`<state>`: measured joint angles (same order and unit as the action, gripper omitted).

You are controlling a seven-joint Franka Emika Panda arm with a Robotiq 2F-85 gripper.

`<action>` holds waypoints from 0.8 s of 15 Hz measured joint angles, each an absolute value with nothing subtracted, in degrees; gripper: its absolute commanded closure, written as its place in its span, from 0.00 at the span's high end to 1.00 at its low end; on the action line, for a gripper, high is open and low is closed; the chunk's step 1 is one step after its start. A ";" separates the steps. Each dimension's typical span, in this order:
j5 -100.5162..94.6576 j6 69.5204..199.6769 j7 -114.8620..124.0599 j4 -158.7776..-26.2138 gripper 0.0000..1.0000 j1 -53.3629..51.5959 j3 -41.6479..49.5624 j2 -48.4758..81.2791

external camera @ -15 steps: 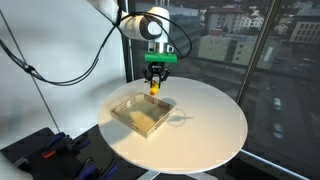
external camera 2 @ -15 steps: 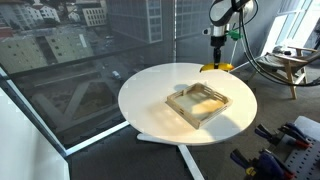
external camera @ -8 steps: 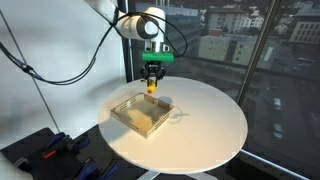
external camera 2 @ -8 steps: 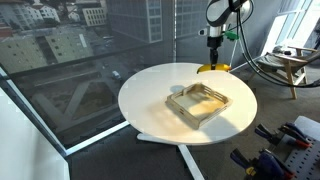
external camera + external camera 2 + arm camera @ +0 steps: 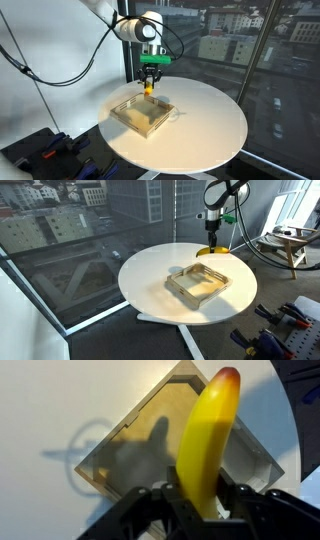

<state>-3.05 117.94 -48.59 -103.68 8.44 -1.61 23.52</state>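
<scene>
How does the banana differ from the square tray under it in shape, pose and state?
The banana is yellow, long and curved; the tray is square, shallow and pale. The banana hangs in the air, held by the shut gripper; the tray lies flat on the white table. The banana is solid; the tray is an open container that looks empty. They share little: neither touches the other.
</scene>
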 measured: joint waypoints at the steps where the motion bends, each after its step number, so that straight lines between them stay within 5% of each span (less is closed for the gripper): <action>1: -3.05 117.94 -48.75 -103.80 0.16 8.33 -1.67 23.73; 12: -3.14 126.74 -51.09 -108.71 0.16 7.25 -1.74 25.39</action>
<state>-3.14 126.74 -51.09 -108.71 7.25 -1.74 25.39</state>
